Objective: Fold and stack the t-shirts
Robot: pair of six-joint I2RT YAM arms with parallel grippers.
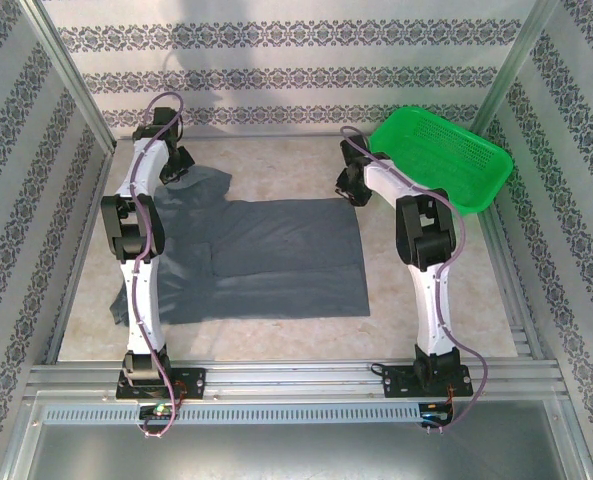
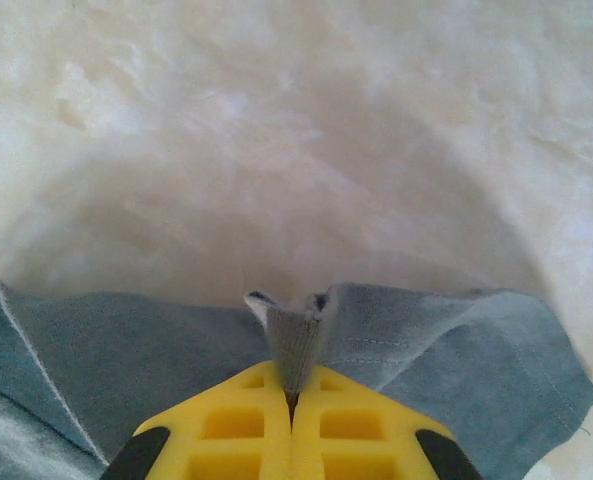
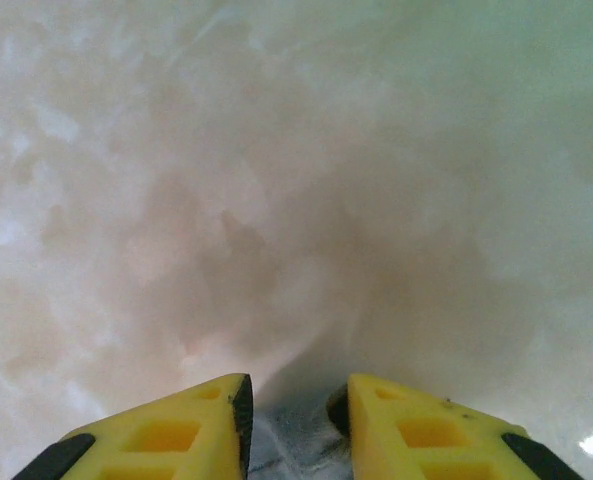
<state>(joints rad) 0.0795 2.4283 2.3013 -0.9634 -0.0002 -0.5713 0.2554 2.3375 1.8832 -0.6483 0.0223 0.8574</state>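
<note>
Left end effector [image 2: 292, 395] clamped on grey t-shirt [image 2: 96, 360] hem, far left. Right end effector [image 3: 294, 400] part-spread over far right corner, grip unconfirmed. T-shirt mostly flat on surface [image 1: 276, 168]: folding barely begun, stacking outstanding.

- The t-shirt [image 1: 276, 260] lies spread on the surface [image 1: 276, 160], reaching from both grippers toward the near edge.
- The left gripper [image 1: 179, 165] sits at its far left corner, with cloth between the jaws.
- The right gripper [image 1: 353, 190] sits at its far right corner.
- The basket [image 1: 446, 160] rests just right of and behind the right gripper.
</note>
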